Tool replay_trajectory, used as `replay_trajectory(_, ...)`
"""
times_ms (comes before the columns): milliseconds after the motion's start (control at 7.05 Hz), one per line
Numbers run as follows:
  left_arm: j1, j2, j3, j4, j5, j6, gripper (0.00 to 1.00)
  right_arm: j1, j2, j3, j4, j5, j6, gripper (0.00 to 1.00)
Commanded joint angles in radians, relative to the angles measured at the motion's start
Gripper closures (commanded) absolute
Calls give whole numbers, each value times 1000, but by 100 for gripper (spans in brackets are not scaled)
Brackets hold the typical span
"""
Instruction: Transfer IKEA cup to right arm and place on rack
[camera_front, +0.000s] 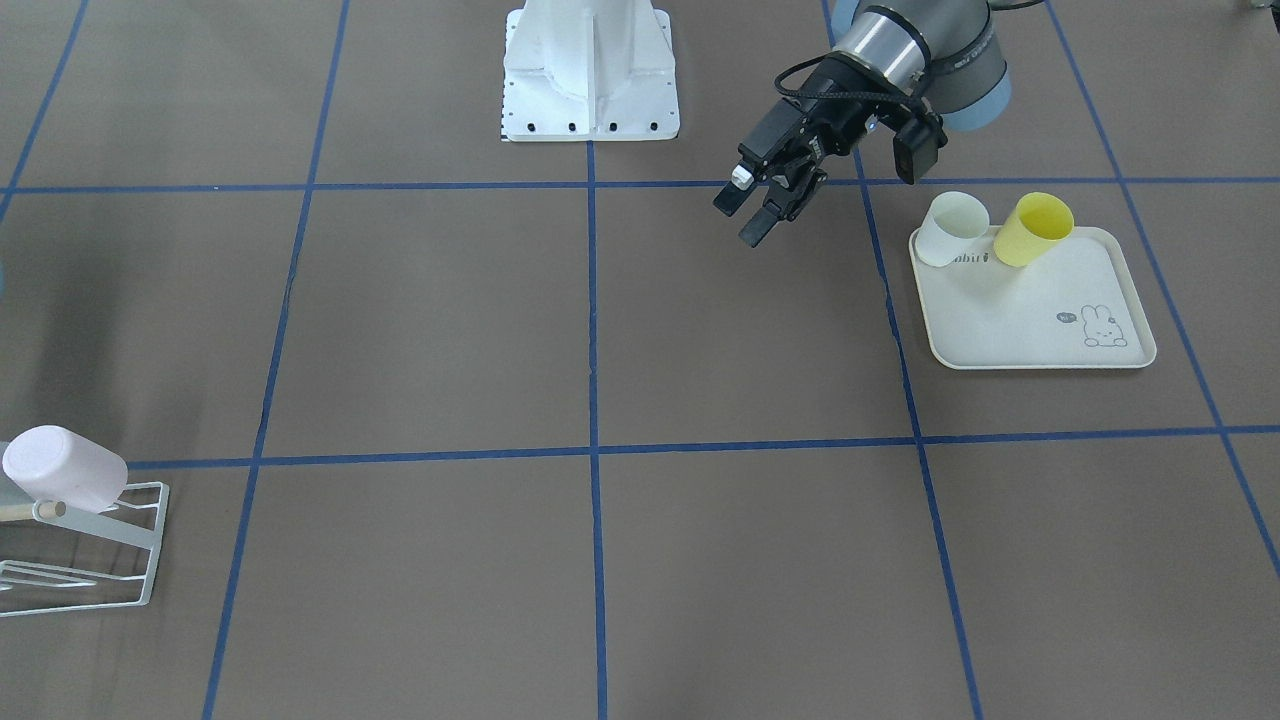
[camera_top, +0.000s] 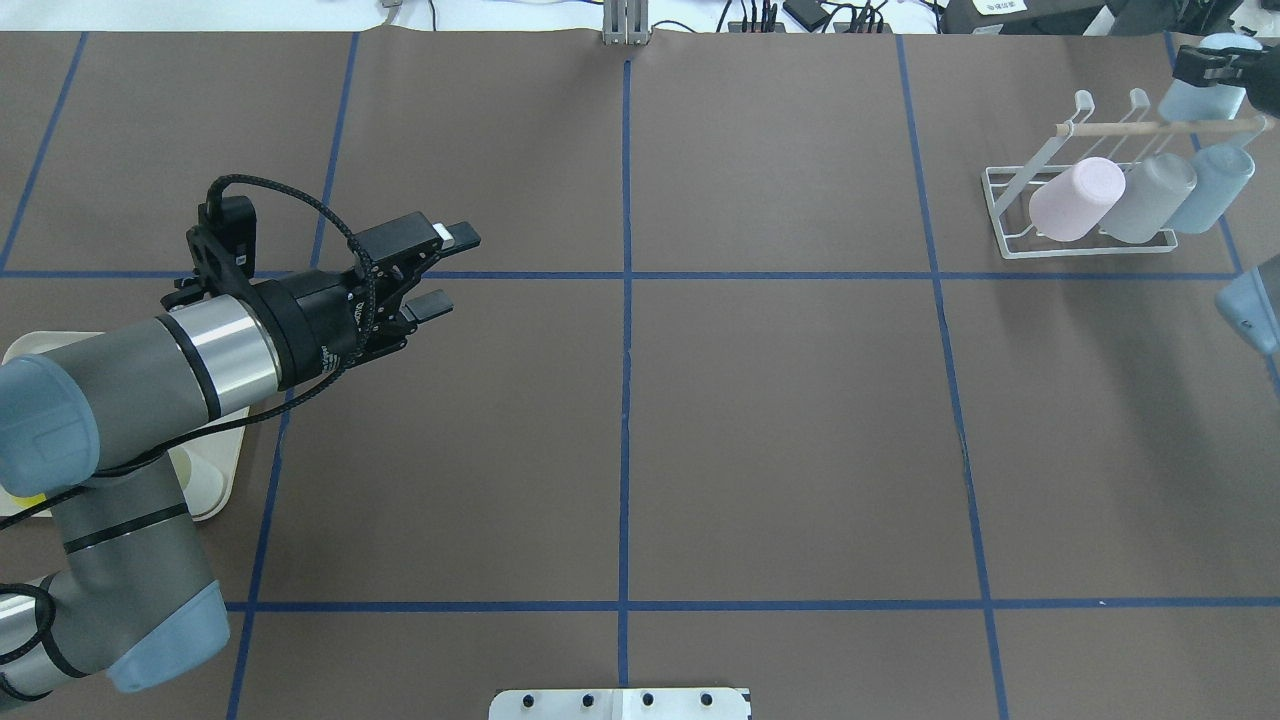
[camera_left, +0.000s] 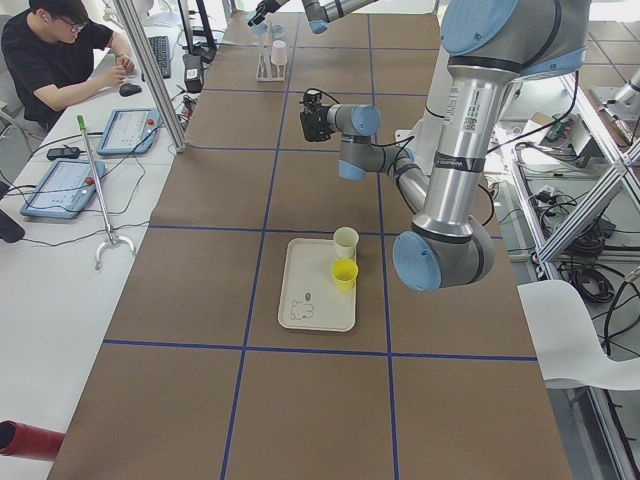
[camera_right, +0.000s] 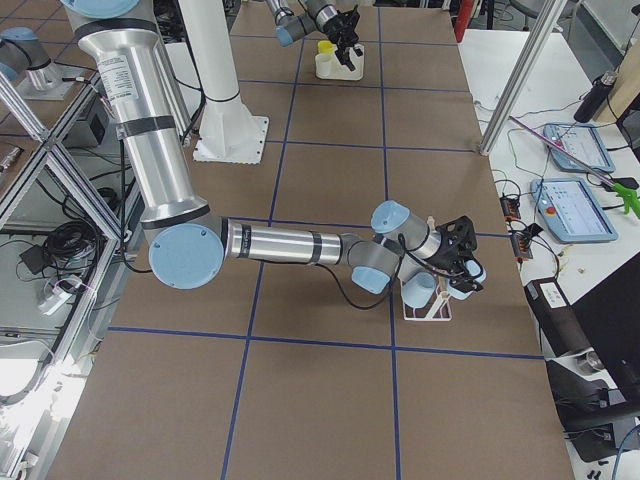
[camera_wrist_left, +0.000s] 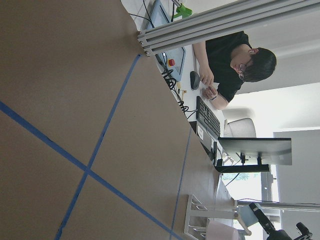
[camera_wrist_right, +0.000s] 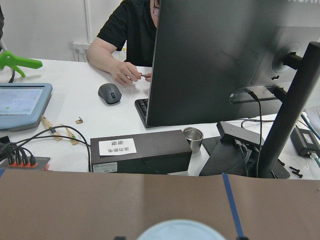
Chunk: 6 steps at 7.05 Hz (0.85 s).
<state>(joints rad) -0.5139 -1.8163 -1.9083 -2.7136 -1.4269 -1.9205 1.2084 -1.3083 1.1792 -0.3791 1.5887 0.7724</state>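
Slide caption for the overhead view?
Left gripper open and empty; right gripper releases pale-blue plastic cup at white wire rack.

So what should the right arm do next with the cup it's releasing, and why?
Probably finish opening and back away from the pale-blue cup: the right gripper is releasing it by the wooden rod of the rack, already seated.

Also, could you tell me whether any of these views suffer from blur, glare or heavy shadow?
Right wrist view: the pale-blue cup at the bottom edge is blurred. Left wrist view: turned sideways, otherwise sharp. Front-facing view: a soft shadow on the table at left.
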Motion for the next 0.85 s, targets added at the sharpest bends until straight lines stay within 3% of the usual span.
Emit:
replay_trajectory(0,0,0,0,0,0,0,0,2,-12,-1,38,28,-28,0)
replay_trajectory(284,0,2,-9,0,-1,0,0,67,-2,5,39,141,-53,0)
replay_trajectory(709,-99,26,-96,133,-166,76,0,189,12,81,-3,405,-24,0)
